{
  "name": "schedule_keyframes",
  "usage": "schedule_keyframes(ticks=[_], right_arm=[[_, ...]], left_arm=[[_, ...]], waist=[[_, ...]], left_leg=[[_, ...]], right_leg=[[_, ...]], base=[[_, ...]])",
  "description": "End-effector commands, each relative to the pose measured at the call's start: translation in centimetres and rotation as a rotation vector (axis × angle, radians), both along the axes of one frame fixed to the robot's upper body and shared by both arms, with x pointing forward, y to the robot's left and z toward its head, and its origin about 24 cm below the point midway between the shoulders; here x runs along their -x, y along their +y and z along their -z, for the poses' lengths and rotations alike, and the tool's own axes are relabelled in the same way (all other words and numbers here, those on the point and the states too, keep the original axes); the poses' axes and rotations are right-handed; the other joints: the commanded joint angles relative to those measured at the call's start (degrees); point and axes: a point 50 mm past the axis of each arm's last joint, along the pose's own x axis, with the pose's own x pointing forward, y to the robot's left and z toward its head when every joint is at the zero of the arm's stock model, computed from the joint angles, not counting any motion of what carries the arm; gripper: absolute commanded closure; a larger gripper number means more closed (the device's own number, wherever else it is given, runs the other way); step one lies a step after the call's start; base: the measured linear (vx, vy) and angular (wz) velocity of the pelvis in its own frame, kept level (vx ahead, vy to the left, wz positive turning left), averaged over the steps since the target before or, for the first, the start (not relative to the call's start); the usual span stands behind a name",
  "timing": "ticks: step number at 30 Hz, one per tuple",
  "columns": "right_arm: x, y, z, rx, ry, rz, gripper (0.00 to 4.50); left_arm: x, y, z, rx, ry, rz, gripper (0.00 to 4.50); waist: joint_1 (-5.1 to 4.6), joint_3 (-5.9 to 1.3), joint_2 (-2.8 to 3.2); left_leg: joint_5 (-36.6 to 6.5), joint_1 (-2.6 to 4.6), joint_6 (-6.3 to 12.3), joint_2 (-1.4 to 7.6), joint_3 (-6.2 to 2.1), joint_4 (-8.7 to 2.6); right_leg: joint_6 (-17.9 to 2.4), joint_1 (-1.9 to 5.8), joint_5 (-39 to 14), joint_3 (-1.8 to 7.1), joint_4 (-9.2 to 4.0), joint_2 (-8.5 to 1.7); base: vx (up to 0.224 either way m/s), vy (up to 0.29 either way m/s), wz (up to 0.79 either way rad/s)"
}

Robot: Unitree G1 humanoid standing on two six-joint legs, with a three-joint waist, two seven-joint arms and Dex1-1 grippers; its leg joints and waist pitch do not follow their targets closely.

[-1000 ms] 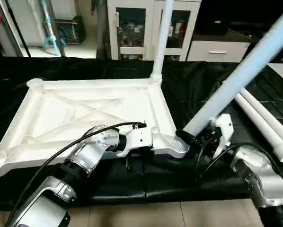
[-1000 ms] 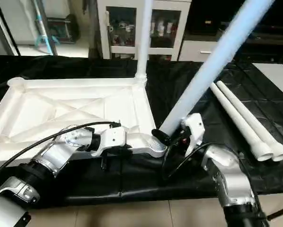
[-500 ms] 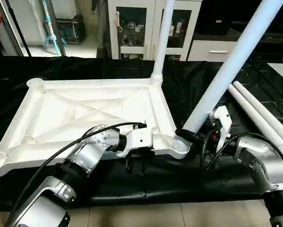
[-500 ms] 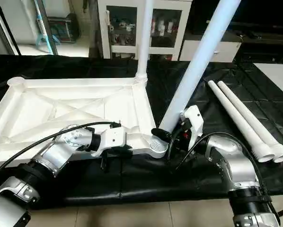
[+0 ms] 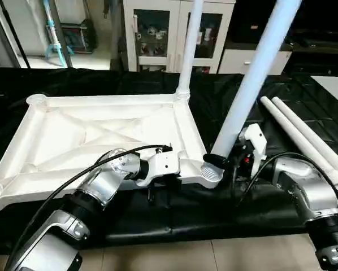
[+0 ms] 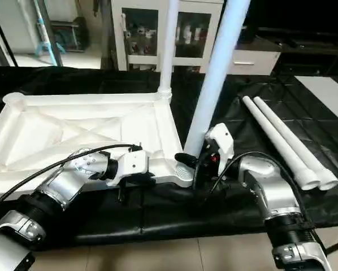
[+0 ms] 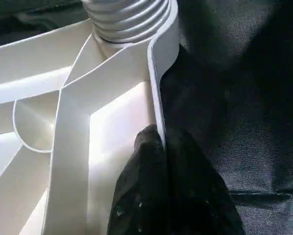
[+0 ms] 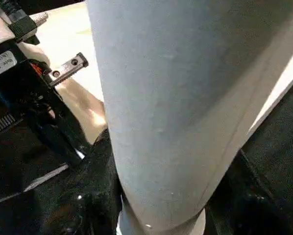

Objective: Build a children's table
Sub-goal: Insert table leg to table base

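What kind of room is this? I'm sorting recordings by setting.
Probably a lab or workshop, not a home: a black-draped work table, a glass-fronted cabinet of small items behind it, and bare tiled floor.

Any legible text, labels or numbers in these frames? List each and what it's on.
None legible.
White label on the black gripper body in the right wrist view: printed lines, too blurred to read.
Cabinet contents behind the glass doors: any print too small to read.
Tabletop and legs: no markings seen.
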Motion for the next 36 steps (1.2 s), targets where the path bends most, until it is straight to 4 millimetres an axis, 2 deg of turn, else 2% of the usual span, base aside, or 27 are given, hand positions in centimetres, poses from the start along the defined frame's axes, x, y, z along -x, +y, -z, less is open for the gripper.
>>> schedule_keyframes(ticks=[1, 3, 8, 10, 11, 12, 13, 14, 15, 16, 17, 18, 19, 20, 21, 22, 23, 24, 25, 26, 28, 29, 30, 31, 33, 35, 36], right_arm=[[1.5, -1.7, 4.1, 0.112, 0.182, 0.088, 2.64], [1.3, -1.8, 4.2, 0.103, 0.177, 0.139, 2.64], [0.9, -2.1, 5.0, 0.119, 0.183, 0.275, 2.64], [0.7, -2.3, 5.8, 0.151, 0.194, 0.361, 2.64], [0.6, -2.3, 6.0, 0.166, 0.195, 0.39, 2.64], [0.6, -2.3, 6.2, 0.175, 0.194, 0.404, 2.64], [0.4, -2.1, 6.4, 0.19, 0.191, 0.437, 2.64], [0.4, -2.1, 6.4, 0.19, 0.191, 0.437, 2.64], [0.0, -2.0, 6.5, 0.213, 0.189, 0.492, 2.64], [-0.9, -1.6, 6.7, 0.249, 0.179, 0.589, 2.64], [-0.9, -1.6, 6.7, 0.249, 0.179, 0.589, 2.64], [-1.9, -1.2, 6.5, 0.278, 0.17, 0.693, 2.64], [-2.1, -1.1, 6.5, 0.28, 0.17, 0.707, 2.64], [-2.2, -1.1, 6.5, 0.284, 0.17, 0.722, 2.64], [-2.6, -0.9, 6.4, 0.297, 0.162, 0.753, 2.64], [-2.8, -0.8, 6.3, 0.299, 0.16, 0.761, 2.64], [-3.1, -0.6, 6.2, 0.309, 0.157, 0.791, 2.64], [-3.3, -0.5, 6.1, 0.316, 0.147, 0.809, 2.64], [-3.5, -0.3, 6.0, 0.323, 0.137, 0.822, 2.64], [-3.6, -0.3, 6.0, 0.325, 0.131, 0.829, 2.64], [-4.2, 0.0, 5.2, 0.297, 0.078, 0.877, 2.64], [-4.3, 0.1, 5.1, 0.283, 0.073, 0.883, 2.64], [-4.4, 0.2, 5.0, 0.275, 0.069, 0.885, 2.64], [-4.9, 0.8, 4.0, 0.191, 0.026, 0.888, 2.64], [-5.2, 1.1, 3.3, 0.132, -0.009, 0.886, 2.64], [-5.6, 1.5, 1.7, -0.013, -0.057, 0.87, 2.64], [-5.7, 1.6, 0.6, -0.11, -0.079, 0.851, 2.64]], left_arm=[[0.9, 1.2, 2.2, -0.125, 0.072, 0.006, 4.5], [0.7, 1.2, 2.1, -0.105, 0.074, -0.021, 4.5], [0.3, 0.9, 1.7, -0.038, 0.1, -0.082, 4.5], [0.1, 0.6, 1.4, -0.001, 0.122, -0.112, 4.5], [0.0, 0.4, 1.3, 0.01, 0.129, -0.121, 4.5], [0.0, 0.3, 1.2, 0.015, 0.134, -0.125, 4.5], [-0.2, -0.1, 1.0, 0.034, 0.149, -0.14, 4.5], [-0.2, -0.1, 1.0, 0.034, 0.149, -0.14, 4.5], [-0.3, -0.7, 0.7, 0.052, 0.16, -0.153, 4.5], [-0.7, -1.8, 0.1, 0.075, 0.171, -0.173, 4.5], [-0.7, -1.8, 0.1, 0.075, 0.171, -0.173, 4.5], [-1.3, -2.9, -0.3, 0.068, 0.149, -0.219, 4.5], [-1.4, -3.1, -0.4, 0.065, 0.145, -0.226, 4.5], [-1.5, -3.3, -0.5, 0.063, 0.14, -0.233, 4.5], [-1.8, -4.0, -0.7, 0.07, 0.13, -0.266, 4.5], [-2.0, -4.3, -0.8, 0.076, 0.128, -0.283, 4.5], [-2.3, -4.9, -1.1, 0.079, 0.12, -0.325, 4.5], [-2.6, -5.3, -1.2, 0.08, 0.101, -0.359, 4.5], [-2.8, -5.6, -1.4, 0.08, 0.083, -0.384, 4.5], [-2.9, -5.7, -1.4, 0.081, 0.076, -0.389, 4.5], [-3.4, -6.0, -1.8, 0.09, 0.007, -0.421, 4.5], [-3.5, -6.0, -1.9, 0.091, -0.002, -0.42, 4.5], [-3.5, -6.0, -1.9, 0.092, -0.008, -0.42, 4.5], [-3.6, -5.8, -2.0, 0.087, -0.049, -0.399, 4.5], [-3.6, -5.6, -2.0, 0.079, -0.071, -0.379, 4.5], [-3.4, -5.3, -1.9, 0.065, -0.115, -0.311, 4.5], [-3.3, -5.0, -1.8, 0.06, -0.131, -0.271, 4.5]], waist=[[-0.74, -0.59, 0.55], [-0.91, -0.63, 1.02], [-1.6, -0.34, 1.12], [-2.57, 0.11, 1.71], [-2.49, 0.28, 2.19], [-2.37, 0.25, 2.63], [0.8, 0.01, 2.5], [1.48, -0.53, 1.85], [-0.31, -1.39, -1.17], [0.28, -1.3, -1.65], [0.44, -1.78, -0.77], [1.11, -1.58, -0.01], [0.25, -1.5, 1.61], [0.25, -1.5, 1.61], [-0.22, -1.05, 1.3], [-0.05, -0.99, 0.82], [-0.2, -0.88, 0.12], [-0.01, -0.93, 0.16], [-0.09, -1.11, 0.18], [-0.09, -1.11, 0.18], [0.19, -1.82, -0.02], [0.23, -1.87, 0.08], [0.18, -1.77, 0.04], [0.11, -1.46, 0.35], [-0.02, -1.88, -0.1], [0.28, -2.37, 0.27], [0.43, -2.6, 0.19]], left_leg=[[-44.4, 2.07, -7.98, 6.48, -5.52, -6.99], [-44.6, 2.21, -8.36, 6.42, -5.43, -7.07], [-47.7, 2.24, -8.98, 6.26, -5.59, -7.45], [-53.5, 2.17, -10.01, 6.28, -5.97, -8.7], [-55.7, 2.05, -10.68, 6.43, -5.65, -9.74], [-58.5, -0.17, -11.84, 6.97, -4.54, -13.08], [-57.6, -3.35, -12.06, 7.28, -1.95, -17.06], [-52.3, -1.99, -12.03, 6.48, -0.65, -16.71], [-39.1, 3.46, -13.17, 4.48, -0.89, -8.94], [-10.2, 3.1, -3.98, 2.24, -5.37, 3.0], [-1.6, -0.86, -2.4, 2.1, -8.25, 3.08], [0.0, -3.72, -5.41, 4.19, -8.13, -2.7], [-6.4, 0.61, -10.63, 6.98, -8.81, -5.66], [-6.4, 0.61, -10.63, 6.98, -8.81, -5.66], [-26.9, 2.0, -11.76, 5.9, -5.96, -6.37], [-32.7, 2.73, -9.17, 4.94, -4.76, -5.82], [-33.2, 2.61, -7.88, 4.86, -4.43, -5.61], [-32.6, 2.36, -6.74, 5.14, -4.73, -5.58], [-30.7, 1.56, -6.68, 5.57, -5.15, -6.06], [-30.7, 1.56, -6.68, 5.57, -5.15, -6.06], [-19.1, 0.2, -5.57, 6.02, -4.71, -6.74], [-17.0, 0.11, -5.14, 6.07, -4.47, -6.65], [-16.8, 0.18, -4.4, 6.08, -4.06, -6.68], [-22.0, 0.27, -4.68, 5.88, -3.87, -6.79], [-24.3, 0.18, -4.57, 5.73, -4.06, -6.56], [-19.2, -0.1, -3.47, 5.87, -3.92, -6.34], [-14.8, -0.43, -1.26, 5.95, -3.7, -6.06]], right_leg=[[-5.3, -1.95, -33.0, 2.92, -5.79, -4.99], [-5.6, -2.04, -31.7, 2.98, -5.75, -4.92], [-5.1, -2.06, -33.0, 2.22, -6.03, -4.68], [-3.6, -1.43, -33.5, 0.23, -6.01, -3.61], [-3.7, -1.02, -31.7, -0.62, -5.55, -2.85], [-5.1, 1.87, -22.1, -2.05, -1.29, -1.21], [-5.2, 5.18, -9.8, -1.72, 5.68, -0.25], [-5.0, 3.94, -10.0, -0.82, 5.01, -0.41], [-5.9, -2.16, -30.1, 2.15, -2.09, -4.71], [-5.5, -2.29, -43.8, 5.88, -9.02, -12.76], [-7.3, 1.45, -42.3, 7.1, -7.34, -13.11], [-9.5, 4.04, -30.1, 2.46, -4.02, -8.28], [-9.4, 0.19, -11.5, 1.44, -1.32, -2.01], [-9.4, 0.19, -11.5, 1.44, -1.32, -2.01], [-11.8, -0.79, -7.9, 2.29, -2.15, -2.41], [-11.7, -1.45, -18.8, 3.05, -3.7, -3.25], [-11.2, -1.54, -23.6, 3.32, -4.49, -3.68], [-9.5, -1.43, -30.3, 3.57, -5.13, -4.44], [-8.4, -0.76, -29.9, 3.5, -5.11, -4.51], [-8.4, -0.76, -29.9, 3.5, -5.11, -4.51], [-10.4, 0.87, -13.5, 3.35, -3.91, -4.24], [-11.2, 0.91, -10.2, 3.42, -3.74, -4.26], [-12.4, 0.83, -7.8, 3.29, -3.6, -4.06], [-12.1, 0.32, -12.6, 3.28, -4.03, -3.98], [-10.9, 0.4, -16.5, 3.46, -4.43, -4.44], [-11.3, 0.68, -10.3, 3.59, -3.89, -4.37], [-12.2, 1.11, -2.7, 3.49, -3.26, -4.11]], base=[[0.0, 0.0, 0.0], [0.0, 0.0, 0.0], [0.0, 0.0, 0.0], [0.0, 0.0, 0.0], [-0.075, 0.026, -0.04], [-0.075, 0.026, -0.04], [-0.104, 0.0, 0.11], [-0.002, -0.059, 0.17], [-0.002, -0.059, 0.17], [0.037, -0.067, -0.16], [0.029, 0.005, -0.57], [0.029, 0.005, -0.57], [0.0, 0.0, 0.0], [-0.055, 0.002, 0.4], [-0.055, 0.002, 0.4], [-0.027, -0.048, 0.33], [0.0, 0.0, 0.0], [0.0, 0.0, 0.0], [0.0, 0.0, 0.0], [0.0, 0.0, 0.0], [0.0, 0.0, 0.0], [0.0, 0.0, 0.0], [0.0, 0.0, 0.0], [0.0, 0.0, 0.0], [0.0, 0.0, 0.0], [0.0, 0.0, 0.0], [0.0, 0.0, 0.0]])
